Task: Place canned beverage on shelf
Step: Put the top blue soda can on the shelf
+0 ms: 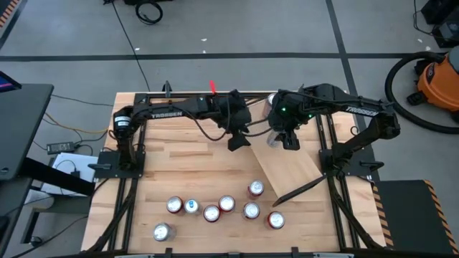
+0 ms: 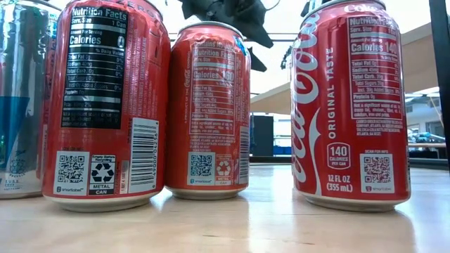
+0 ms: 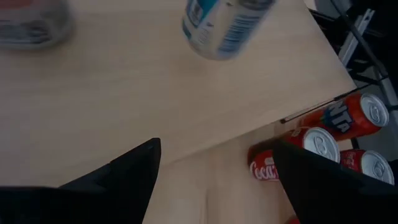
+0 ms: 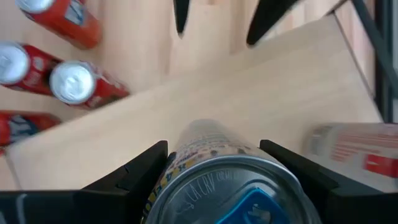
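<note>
1. I am holding a blue-and-silver beverage can (image 4: 227, 180) in my right claw (image 4: 214, 168), fingers pinching its sides, above the shelf (image 1: 287, 168), the tilted light plank on the tabletop (image 1: 179, 161).
2. One can (image 4: 351, 149) is already standing on the shelf, just beside mine.
3. My left claw (image 1: 237, 140) is hovering spread and empty near the shelf's edge.
4. Eight cans (image 1: 215, 209) are waiting, clustered on the tabletop; most of the job remains.

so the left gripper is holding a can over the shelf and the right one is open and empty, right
Not quite: the sides are swapped. The right wrist view shows the right gripper shut on a can above the shelf. In the left wrist view the left gripper is open and empty.
</note>
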